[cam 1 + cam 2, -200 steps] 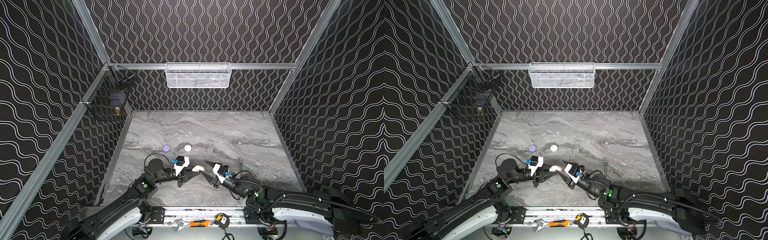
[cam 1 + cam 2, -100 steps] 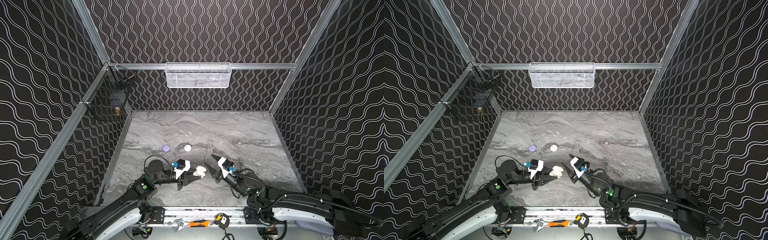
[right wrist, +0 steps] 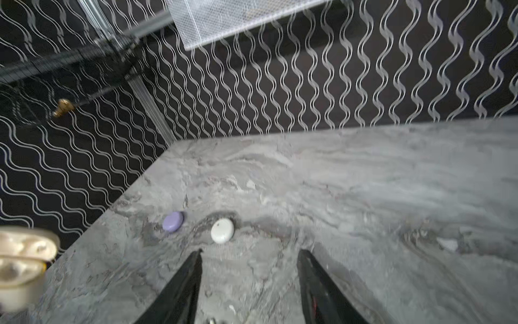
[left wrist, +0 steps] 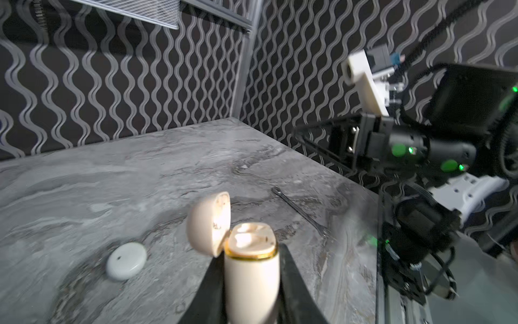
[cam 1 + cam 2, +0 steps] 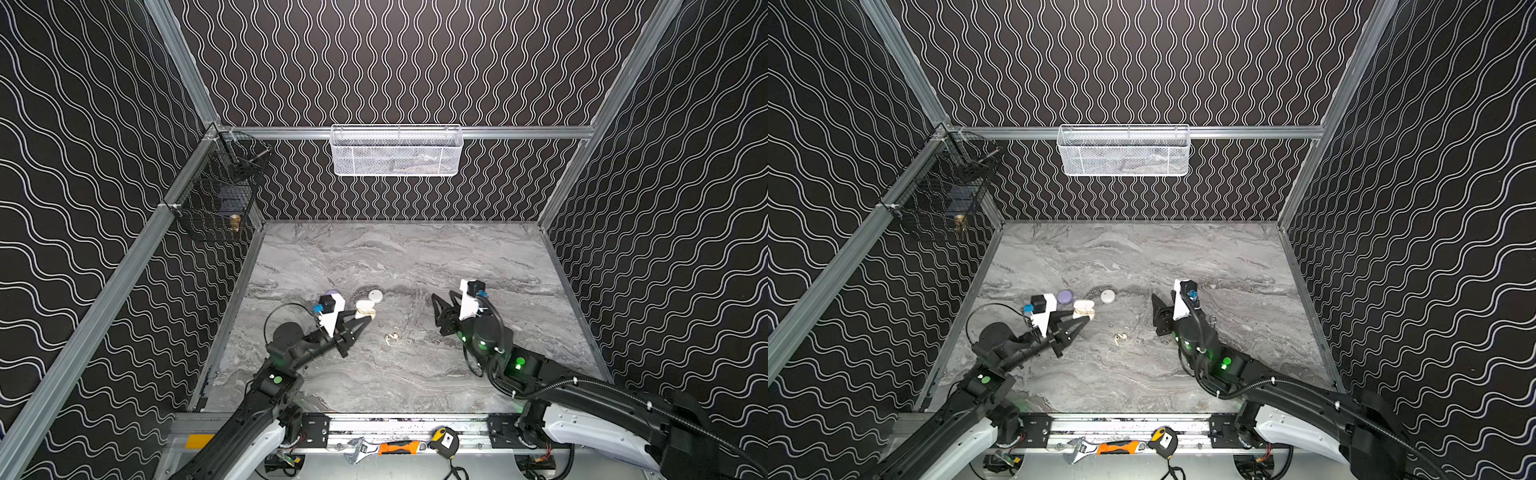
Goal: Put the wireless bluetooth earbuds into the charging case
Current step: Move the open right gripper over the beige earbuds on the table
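Slippage looms: left gripper (image 5: 362,322) clamps the lid-open cream plastic charging case (image 4: 251,275), while the spread, empty right gripper (image 3: 250,251) could flick the tiny cream earbuds (image 5: 391,337) at its 8 o'clock.

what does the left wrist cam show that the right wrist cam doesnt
Only the left wrist view: the left gripper shut on the cream charging case, whose lid is flipped open, a thin metal tool lying on the table, and the right arm.
Only the right wrist view: the right gripper, open and empty, the lavender case, and the black wire basket.
Both: the cream charging case (at the frame edge from the right wrist), the closed white case, and the marble tabletop.
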Action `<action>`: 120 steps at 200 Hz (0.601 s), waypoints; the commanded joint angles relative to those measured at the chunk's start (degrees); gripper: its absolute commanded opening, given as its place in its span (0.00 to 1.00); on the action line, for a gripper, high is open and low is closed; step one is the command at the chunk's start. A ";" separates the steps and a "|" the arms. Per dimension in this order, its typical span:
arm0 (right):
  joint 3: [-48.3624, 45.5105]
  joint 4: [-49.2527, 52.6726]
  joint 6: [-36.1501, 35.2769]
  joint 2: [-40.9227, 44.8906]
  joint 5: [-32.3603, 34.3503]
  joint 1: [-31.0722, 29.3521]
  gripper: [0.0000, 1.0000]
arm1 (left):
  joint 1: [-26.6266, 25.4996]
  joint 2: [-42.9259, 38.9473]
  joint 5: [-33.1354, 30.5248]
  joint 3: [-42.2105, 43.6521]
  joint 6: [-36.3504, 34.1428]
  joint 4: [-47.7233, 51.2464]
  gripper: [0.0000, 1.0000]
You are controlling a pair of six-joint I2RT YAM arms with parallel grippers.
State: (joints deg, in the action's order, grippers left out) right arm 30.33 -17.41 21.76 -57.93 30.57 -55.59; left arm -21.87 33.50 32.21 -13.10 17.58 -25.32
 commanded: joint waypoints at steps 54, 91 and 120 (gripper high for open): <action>10.25 15.47 6.58 -21.28 -21.72 -2.68 0.45 | 3.07 -5.76 6.25 0.93 3.51 -2.33 0.00; 18.16 21.60 6.65 -31.11 -22.12 -5.03 0.41 | 3.10 -7.88 5.02 0.48 3.04 0.62 0.00; 22.54 25.21 7.13 -37.28 -21.71 -5.44 0.39 | 3.06 -9.51 4.82 0.22 2.94 2.09 0.00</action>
State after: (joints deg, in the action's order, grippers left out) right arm 50.30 2.79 27.81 -91.83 9.80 -60.66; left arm -18.92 25.06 37.67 -12.32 20.82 -24.38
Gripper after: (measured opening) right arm 0.391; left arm 0.249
